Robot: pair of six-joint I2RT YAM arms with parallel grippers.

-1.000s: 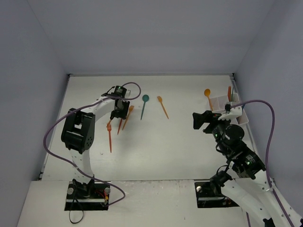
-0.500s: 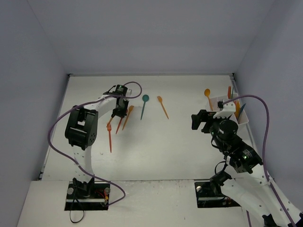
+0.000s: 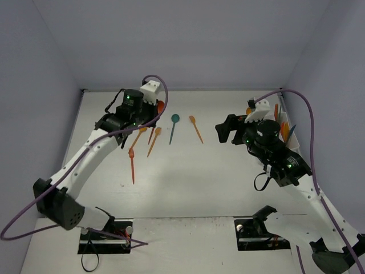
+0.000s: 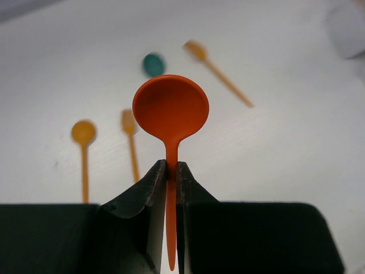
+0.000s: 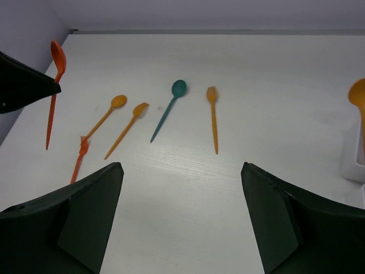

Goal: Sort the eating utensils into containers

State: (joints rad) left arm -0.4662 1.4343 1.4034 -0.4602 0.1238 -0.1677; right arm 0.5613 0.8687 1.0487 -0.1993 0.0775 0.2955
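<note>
A second ago my left gripper point(image 4: 169, 169) was low on the desk point(image 3: 188, 177), with its jaws partly open among the utensils on the left side. Now the jaws are pressed together on the thin handle of a red-orange spoon point(image 4: 171, 106). The arm has risen, so the spoon is free above the desk, its bowl pointing away from the gripper. The hold looks straight, but only a short part of the handle sits between the jaws.

My right gripper point(image 5: 180, 166) has moved too. It was beside the container point(image 5: 352, 162) at the right edge of the desk, and it has now come away toward the middle. Its jaws stand wide apart and hold nothing.

On the desk there remain a teal spoon point(image 5: 170, 108), an orange fork point(image 5: 214, 121), an orange spoon point(image 5: 106, 116), another orange piece point(image 5: 126, 130) and a red-orange fork point(image 5: 80, 157). All of them lie well apart from the container.

I judge that the pick-up is done and the carrying begins. The left arm must bring the spoon across the desk to the container, or pass it to the right one.
</note>
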